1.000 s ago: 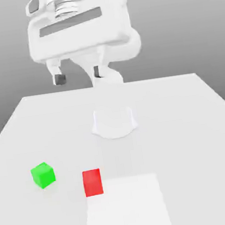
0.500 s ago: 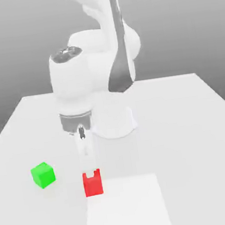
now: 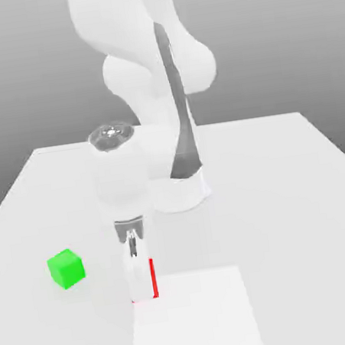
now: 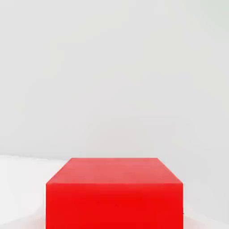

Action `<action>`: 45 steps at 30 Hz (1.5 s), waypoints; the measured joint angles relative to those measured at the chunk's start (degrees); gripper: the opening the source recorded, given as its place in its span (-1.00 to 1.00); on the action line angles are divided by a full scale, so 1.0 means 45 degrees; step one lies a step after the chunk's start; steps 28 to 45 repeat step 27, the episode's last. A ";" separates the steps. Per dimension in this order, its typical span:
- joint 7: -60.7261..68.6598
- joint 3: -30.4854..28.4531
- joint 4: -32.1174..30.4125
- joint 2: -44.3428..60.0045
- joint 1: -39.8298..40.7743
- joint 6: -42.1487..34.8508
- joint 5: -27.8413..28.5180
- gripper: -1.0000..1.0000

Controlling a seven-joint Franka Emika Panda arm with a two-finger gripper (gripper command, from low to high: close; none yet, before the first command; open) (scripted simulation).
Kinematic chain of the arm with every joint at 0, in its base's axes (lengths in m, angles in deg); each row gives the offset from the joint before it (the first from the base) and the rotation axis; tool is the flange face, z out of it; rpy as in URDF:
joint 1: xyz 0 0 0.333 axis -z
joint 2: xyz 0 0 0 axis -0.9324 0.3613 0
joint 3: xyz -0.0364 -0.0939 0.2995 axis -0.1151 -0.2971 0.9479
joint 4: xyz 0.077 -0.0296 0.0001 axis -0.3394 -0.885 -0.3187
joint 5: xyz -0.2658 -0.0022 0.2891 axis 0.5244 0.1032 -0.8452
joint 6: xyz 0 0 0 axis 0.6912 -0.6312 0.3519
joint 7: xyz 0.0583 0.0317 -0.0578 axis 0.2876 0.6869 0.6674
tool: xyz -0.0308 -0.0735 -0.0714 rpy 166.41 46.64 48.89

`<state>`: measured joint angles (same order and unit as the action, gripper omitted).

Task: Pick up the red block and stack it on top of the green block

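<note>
The red block (image 3: 153,279) rests on the white table (image 3: 286,190) near the front, and just a narrow red strip of it shows beside my gripper (image 3: 140,284). My gripper has come straight down onto the block and hides most of it in the exterior view. In the hand view the red block (image 4: 114,192) sits very close, with its top and one side face showing. The green block (image 3: 65,268) stands alone on the table, to the exterior view's left of the red block and apart from it.
The arm's round base (image 3: 179,194) stands mid-table behind the blocks. A brighter white square patch (image 3: 195,319) lies on the table at the front, touching the red block's spot. The table's side edges run back on both sides.
The hand has dropped from high above the table down onto the red block, now covering most of it. Neither block has moved.
</note>
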<state>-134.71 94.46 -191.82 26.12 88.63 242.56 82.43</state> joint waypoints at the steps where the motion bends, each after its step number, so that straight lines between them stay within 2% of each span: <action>1: 0.0217 0.0117 -0.0063 -0.0425 0.0037 -0.0360 -0.0302 -1.00; 6: 0.1076 0.0015 -0.0355 -0.2597 -0.0079 -0.2229 -0.1216 -1.00; 16: 0.5777 -0.3254 -0.0164 -0.4346 0.2752 -0.4145 0.0064 -1.00; 19: 0.6470 -0.3615 -0.0100 -0.3544 0.2875 -0.3413 -0.0171 -1.00; 23: 0.7167 -0.3564 -0.0032 -0.1804 0.2764 -0.1764 -0.1076 -1.00; 24: 0.7379 -0.3463 -0.0016 -0.1354 0.2793 -0.1344 -0.1374 1.00; 45: 0.7378 -0.3463 -0.0016 -0.1354 0.2765 -0.1343 -0.1374 1.00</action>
